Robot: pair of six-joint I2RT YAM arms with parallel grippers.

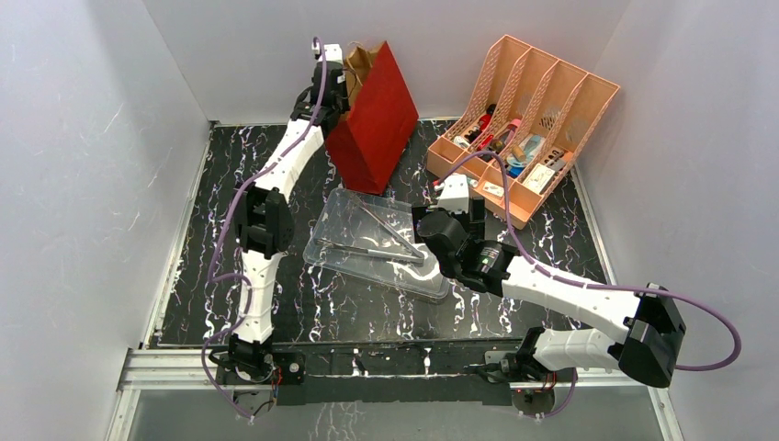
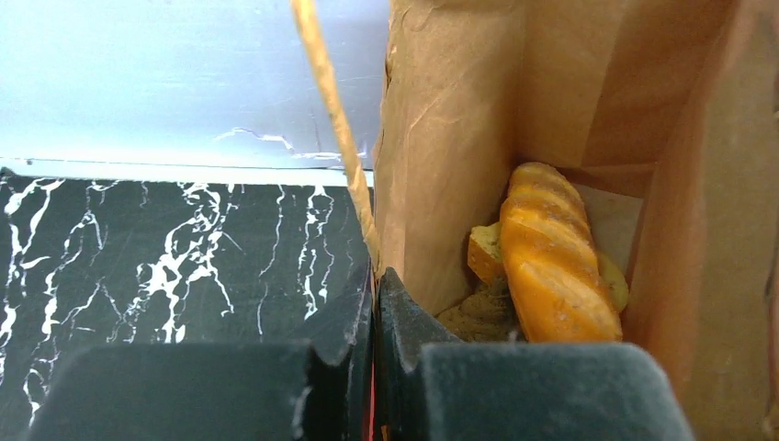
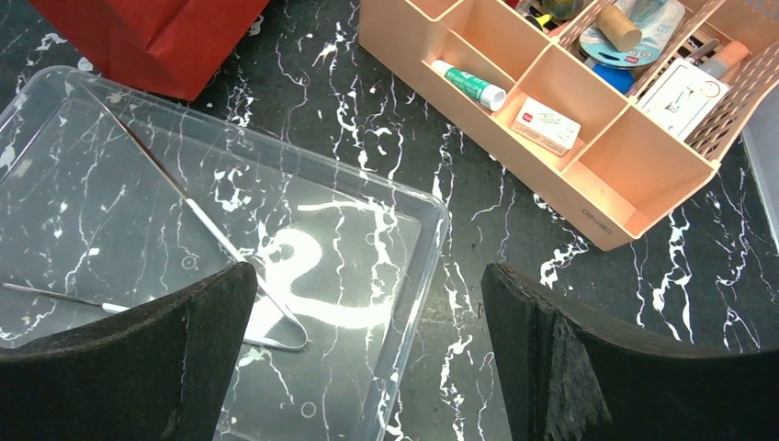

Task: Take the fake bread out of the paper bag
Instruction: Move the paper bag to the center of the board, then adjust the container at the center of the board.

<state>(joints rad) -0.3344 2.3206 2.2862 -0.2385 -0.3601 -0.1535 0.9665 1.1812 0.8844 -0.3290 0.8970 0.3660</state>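
Note:
The paper bag point(image 1: 377, 115), red outside and brown inside, stands tilted at the back of the table. My left gripper point(image 1: 333, 78) is at its mouth. In the left wrist view that gripper point(image 2: 377, 280) is shut on the bag's side wall point(image 2: 450, 147), one finger outside and one inside, with a red sliver between them. The fake bread lies at the bag's bottom: an orange-brown loaf point(image 2: 551, 262) on top of tan pieces point(image 2: 482, 253). A twisted paper handle point(image 2: 331, 110) hangs beside the wall. My right gripper point(image 1: 430, 207) point(image 3: 367, 294) hovers open over the tray's right edge, holding nothing.
A clear plastic tray point(image 1: 317, 253) point(image 3: 432, 248) with metal tongs point(image 1: 386, 241) point(image 3: 211, 230) lies mid-table. A peach desk organizer point(image 1: 533, 119) point(image 3: 570, 175) holding small items stands at the back right. White walls enclose the table.

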